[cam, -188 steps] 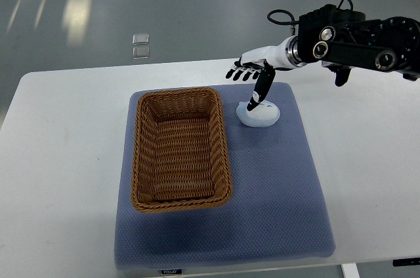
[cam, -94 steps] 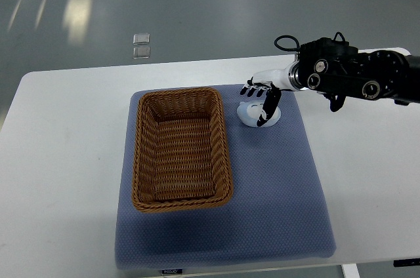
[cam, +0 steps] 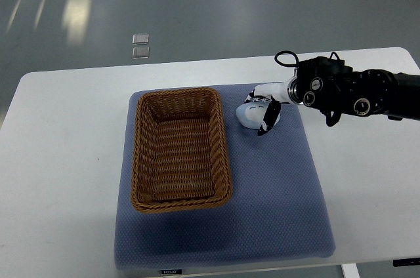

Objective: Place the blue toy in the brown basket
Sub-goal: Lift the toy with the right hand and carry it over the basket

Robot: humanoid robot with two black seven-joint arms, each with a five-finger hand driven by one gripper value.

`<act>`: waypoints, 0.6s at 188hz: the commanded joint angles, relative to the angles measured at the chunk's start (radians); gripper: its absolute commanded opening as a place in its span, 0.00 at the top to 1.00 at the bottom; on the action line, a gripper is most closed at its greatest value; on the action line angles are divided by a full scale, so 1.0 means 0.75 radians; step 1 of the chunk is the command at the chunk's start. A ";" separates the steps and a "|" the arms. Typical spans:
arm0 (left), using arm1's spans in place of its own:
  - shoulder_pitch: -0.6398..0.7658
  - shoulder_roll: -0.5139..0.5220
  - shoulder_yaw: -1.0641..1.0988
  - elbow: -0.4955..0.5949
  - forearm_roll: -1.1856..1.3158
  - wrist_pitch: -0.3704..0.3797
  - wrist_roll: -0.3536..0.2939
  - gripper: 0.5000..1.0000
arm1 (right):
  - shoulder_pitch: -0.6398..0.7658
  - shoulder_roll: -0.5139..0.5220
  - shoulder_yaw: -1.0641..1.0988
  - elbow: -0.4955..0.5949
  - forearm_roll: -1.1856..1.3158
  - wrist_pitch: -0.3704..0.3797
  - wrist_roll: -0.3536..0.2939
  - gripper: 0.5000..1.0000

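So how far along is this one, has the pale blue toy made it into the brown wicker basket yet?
Not yet. The brown wicker basket holds nothing visible. The pale blue rounded toy lies on the blue-grey mat, just right of the basket. In hand: the right hand is on the toy, fingers curled around it, though a firm grip can't be confirmed. Left: lift, carry over the rim, release.

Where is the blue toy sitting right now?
In the top view, the blue toy lies on the blue mat, just right of the brown basket, under the right hand.
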 commanded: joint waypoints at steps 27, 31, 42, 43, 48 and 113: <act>0.000 0.000 0.000 0.002 0.000 0.000 0.001 0.00 | -0.011 -0.002 0.014 -0.002 -0.046 -0.013 0.010 0.78; 0.002 0.000 0.000 0.002 0.000 0.000 -0.001 0.00 | -0.007 -0.006 0.014 -0.002 -0.046 -0.013 0.010 0.80; 0.002 0.000 0.000 0.004 0.000 0.000 0.001 0.00 | 0.007 -0.031 0.020 0.002 -0.038 0.001 0.010 0.84; 0.002 0.000 0.000 0.004 0.000 0.000 0.001 0.00 | 0.007 -0.031 0.020 0.002 -0.037 0.001 0.010 0.84; 0.002 0.000 -0.002 0.004 0.000 -0.002 -0.001 0.00 | 0.018 -0.041 0.024 0.007 -0.035 0.005 0.008 0.84; 0.002 0.000 0.000 0.002 0.000 -0.002 0.001 0.00 | 0.424 -0.243 0.063 0.313 0.083 0.099 0.008 0.84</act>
